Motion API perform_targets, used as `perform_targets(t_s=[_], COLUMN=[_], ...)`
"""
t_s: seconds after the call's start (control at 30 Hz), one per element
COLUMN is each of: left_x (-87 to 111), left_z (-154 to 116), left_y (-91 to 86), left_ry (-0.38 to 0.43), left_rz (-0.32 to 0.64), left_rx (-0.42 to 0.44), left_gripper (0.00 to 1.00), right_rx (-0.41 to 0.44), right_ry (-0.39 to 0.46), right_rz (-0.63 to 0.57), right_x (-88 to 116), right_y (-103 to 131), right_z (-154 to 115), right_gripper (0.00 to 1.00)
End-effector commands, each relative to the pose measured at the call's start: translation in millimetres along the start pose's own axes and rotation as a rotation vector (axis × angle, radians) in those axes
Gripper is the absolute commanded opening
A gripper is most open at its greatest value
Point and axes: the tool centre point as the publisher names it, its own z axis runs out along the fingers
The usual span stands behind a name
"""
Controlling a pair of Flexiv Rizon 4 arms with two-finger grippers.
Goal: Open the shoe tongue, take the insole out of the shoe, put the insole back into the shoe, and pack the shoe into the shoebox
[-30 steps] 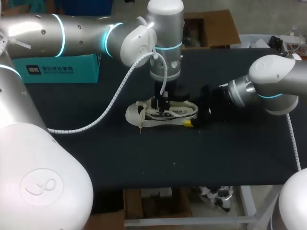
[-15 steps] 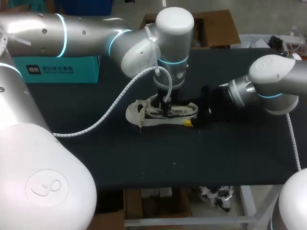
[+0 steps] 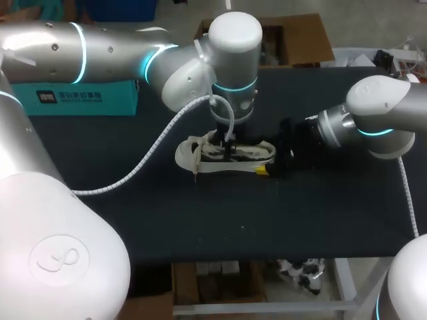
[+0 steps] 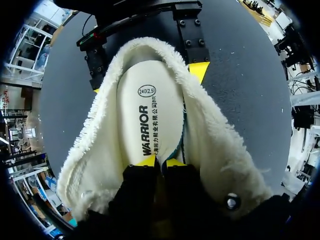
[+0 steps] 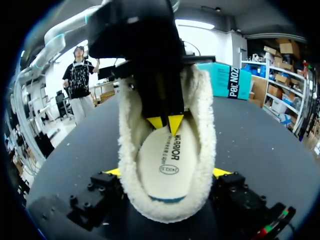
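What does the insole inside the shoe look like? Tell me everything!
The insole is cream-white and smooth, with dark print and a thin teal edge. It lies inside the shoe, and fluffy cream lining rings it on both sides and round the heel. The left gripper touches it from above, at the end away from the heel.

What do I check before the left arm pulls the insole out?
1. Shoe opened wide: ok.
2. Left gripper on insole: ok, tips pinch it.
3. Right gripper bracing the shoe: ok, a tip on each side of the back end.
4. Insole's front end free: cannot tell, hidden under the left gripper.
5. Shoebox open: cannot tell.
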Motion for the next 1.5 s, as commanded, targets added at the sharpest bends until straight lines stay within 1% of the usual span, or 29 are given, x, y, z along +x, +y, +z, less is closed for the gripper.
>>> perform_targets(t_s=[0.03, 0.2, 0.33, 0.5, 0.67, 0.7, 0.77, 0.83, 0.87, 0.93, 0.97, 1.03, 1.17, 1.33, 1.5], left_x=[-8.8, -8.2, -7.3, -7.7, -8.1, -7.5, -4.8, -2.1, -0.1, 3.8, 6.5, 12.3, 20.1, 27.4, 30.3], left_z=[-14, -51, -69, -76, -71, -69, -66, -64, -65, -65, -66, -66, -69, -75, -72], left_y=[12.4, 7.7, 1.0, -6.1, -15.0, -16.5, -19.3, -21.9, -23.6, -26.9, -28.8, -32.7, -39.8, -49.6, -61.1], left_ry=[0.005, 0.016, 0.040, 0.082, 0.114, 0.119, 0.132, 0.140, 0.142, 0.147, 0.146, 0.146, 0.130, 0.097, 0.070], left_rz=[0.017, 0.026, 0.039, 0.043, 0.049, 0.052, 0.057, 0.060, 0.063, 0.073, 0.077, 0.082, 0.095, 0.113, 0.125], left_rx=[0.123, 0.196, 0.244, 0.296, 0.293, 0.292, 0.293, 0.297, 0.301, 0.311, 0.314, 0.327, 0.346, 0.362, 0.369], left_gripper=[0.00, 0.00, 0.00, 0.00, 0.00, 0.02, 0.40, 0.53, 0.61, 0.69, 0.69, 0.71, 0.72, 0.70, 0.67], right_rx=[-0.003, -0.003, -0.003, -0.003, -0.003, -0.003, -0.003, -0.003, -0.003, -0.003, -0.003, -0.003, -0.003, -0.003, -0.003], right_ry=[0.005, 0.005, 0.005, 0.005, 0.005, 0.005, 0.005, 0.005, 0.005, 0.005, 0.005, 0.005, 0.005, 0.005, 0.005], right_rz=[-0.002, -0.002, -0.002, -0.002, -0.002, -0.002, -0.002, -0.002, -0.002, -0.002, -0.002, -0.002, -0.002, -0.002, -0.002], right_x=[2, 2, 2, 2, 2, 2, 2, 2, 2, 2, 2, 2, 2, 2, 2], right_y=[-4, -4, -4, -4, -4, -4, -4, -4, -4, -4, -4, -4, -4, -4, -4], right_z=[5, 5, 5, 5, 5, 5, 5, 5, 5, 5, 5, 5, 5, 5, 5], right_gripper=[0.00, 0.00, 0.00, 0.00, 0.00, 0.00, 0.00, 0.00, 0.00, 0.00, 0.00, 0.00, 0.00, 0.00, 0.00])
